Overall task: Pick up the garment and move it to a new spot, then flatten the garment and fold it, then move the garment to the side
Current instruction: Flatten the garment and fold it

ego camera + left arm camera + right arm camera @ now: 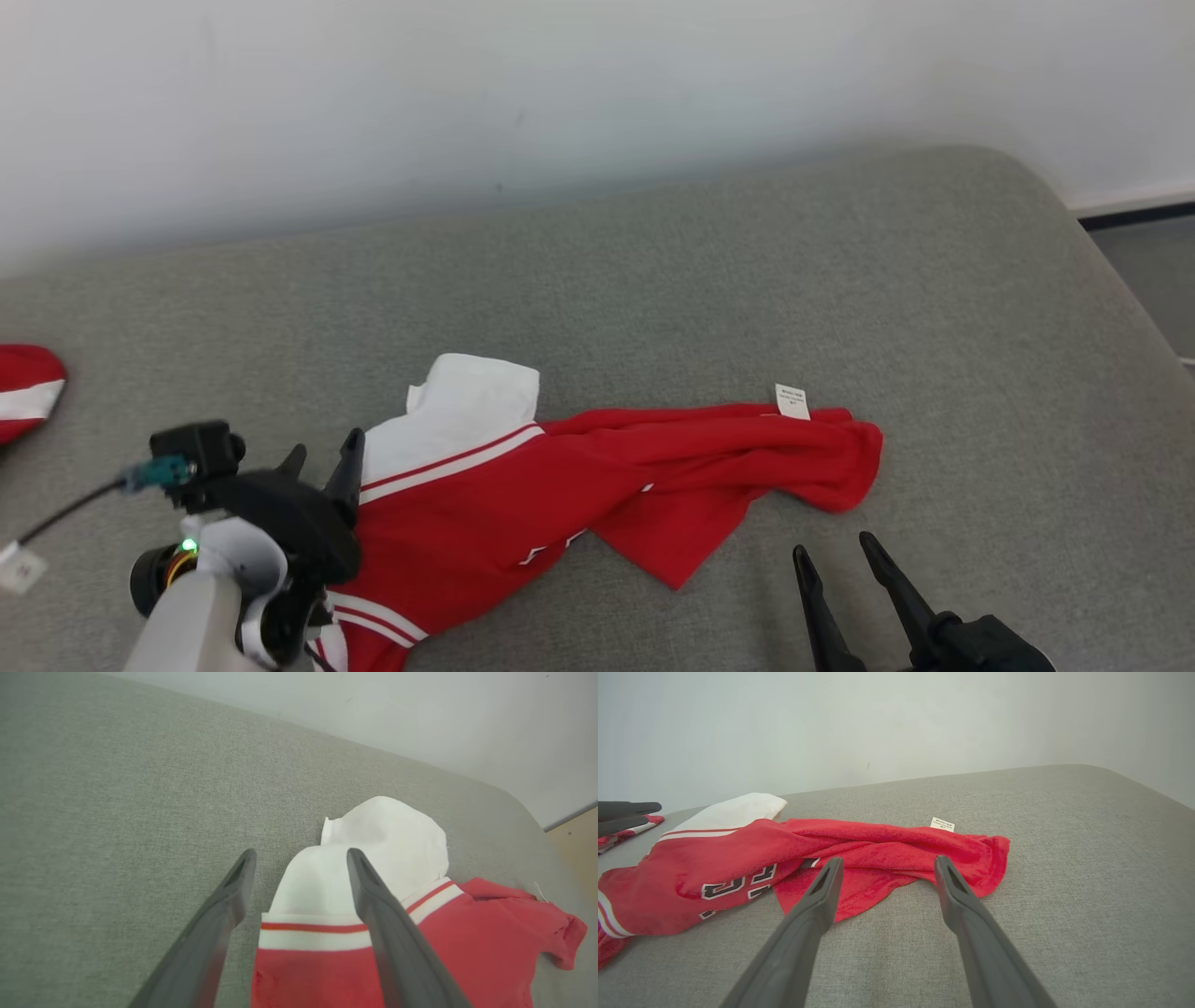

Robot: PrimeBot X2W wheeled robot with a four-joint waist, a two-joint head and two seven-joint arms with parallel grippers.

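Red shirt (pixel 560 476) (white sleeve (pixel 467 401)) lies crumpled on grey cushion (pixel 747 280). Left end effector (pixel 325 448) fingers apart at sleeve. Right end effector (pixel 834 546) also apart, nr shirt, empty.

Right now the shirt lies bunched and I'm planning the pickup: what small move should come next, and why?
Probably lower the left gripper and close on the white sleeve: its open jaws frame the sleeve's edge, while the garment lies crumpled on the cushion and the open right gripper sits short of it.
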